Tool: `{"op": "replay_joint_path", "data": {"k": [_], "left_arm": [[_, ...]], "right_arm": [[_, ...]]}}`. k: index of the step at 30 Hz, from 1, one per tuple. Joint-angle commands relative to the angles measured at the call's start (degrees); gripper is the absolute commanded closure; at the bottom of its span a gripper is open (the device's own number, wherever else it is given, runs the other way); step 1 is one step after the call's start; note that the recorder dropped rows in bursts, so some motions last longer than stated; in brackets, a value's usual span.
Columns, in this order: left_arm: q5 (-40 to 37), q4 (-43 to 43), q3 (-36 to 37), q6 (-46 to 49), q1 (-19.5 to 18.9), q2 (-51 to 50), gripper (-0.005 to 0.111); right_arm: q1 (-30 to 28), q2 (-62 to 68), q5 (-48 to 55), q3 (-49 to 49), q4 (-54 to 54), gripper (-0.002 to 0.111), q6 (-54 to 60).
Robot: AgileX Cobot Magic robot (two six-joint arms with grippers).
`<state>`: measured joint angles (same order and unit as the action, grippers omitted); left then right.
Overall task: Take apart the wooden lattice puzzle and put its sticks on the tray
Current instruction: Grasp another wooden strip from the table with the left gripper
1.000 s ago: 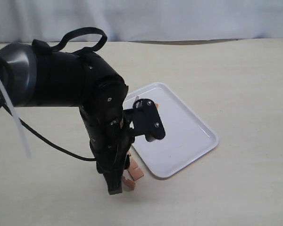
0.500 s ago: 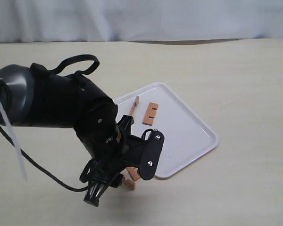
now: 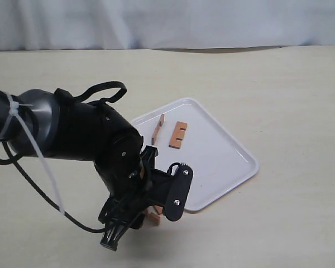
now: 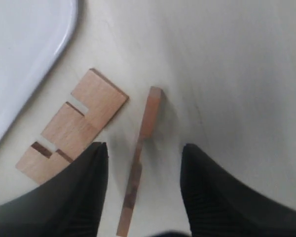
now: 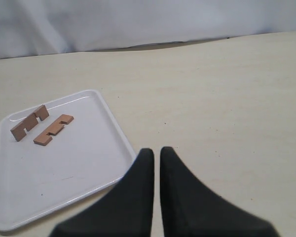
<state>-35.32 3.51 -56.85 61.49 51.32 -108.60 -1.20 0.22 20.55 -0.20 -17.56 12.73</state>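
Observation:
No assembled lattice puzzle shows; its sticks lie apart. Two sticks rest on the white tray [image 3: 223, 162], one on edge [image 3: 158, 128] and one flat [image 3: 178, 134]; the right wrist view shows both [image 5: 29, 122] [image 5: 53, 129] on the tray [image 5: 79, 163]. Two more are on the table just off the tray's near corner [image 4: 24, 49]: a flat notched stick [image 4: 74, 131] and a stick standing on edge [image 4: 140, 143]. My left gripper [image 4: 144, 148] is open, low over the table, with the on-edge stick between its fingers and untouched. My right gripper [image 5: 156, 150] is shut and empty, beside the tray.
The left arm's black body [image 3: 84, 139] and its cable [image 3: 39, 162] cover the table left of the tray. A pale curtain [image 3: 167, 22] closes off the far edge. Bare tabletop [image 3: 290, 100] lies right of the tray.
The left arm has lowered and turned its gripper over the table sticks, uncovering the two sticks on the tray. The right gripper has not visibly moved.

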Motion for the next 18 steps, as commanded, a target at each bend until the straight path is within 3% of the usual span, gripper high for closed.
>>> {"op": "replay_joint_path", "data": {"k": [1,7,9,11,12,18], "left_arm": [[0.5,0.2,0.1,-0.3,0.1,-1.4,0.062],[1.4,0.2,0.1,-0.5,0.1,-1.9,0.066],[1.4,0.2,0.1,-0.6,0.1,-1.9,0.081],[1.4,0.2,0.1,-2.1,0.1,-1.9,0.104],[1.4,0.1,0.1,-2.3,0.1,-1.9,0.107],[-0.6,0.9,0.0,-3.4,0.1,-0.6,0.107]], "right_arm": [[-0.2,0.5,-0.7,0.2,0.1,0.104,0.0],[-0.2,0.5,-0.7,0.2,0.1,0.104,0.0],[-0.2,0.5,-0.7,0.2,0.1,0.104,0.0],[-0.2,0.5,-0.7,0.2,0.1,0.104,0.0],[-0.2,0.5,-0.7,0.2,0.1,0.104,0.0],[-0.2,0.5,-0.7,0.2,0.1,0.104,0.0]]}}
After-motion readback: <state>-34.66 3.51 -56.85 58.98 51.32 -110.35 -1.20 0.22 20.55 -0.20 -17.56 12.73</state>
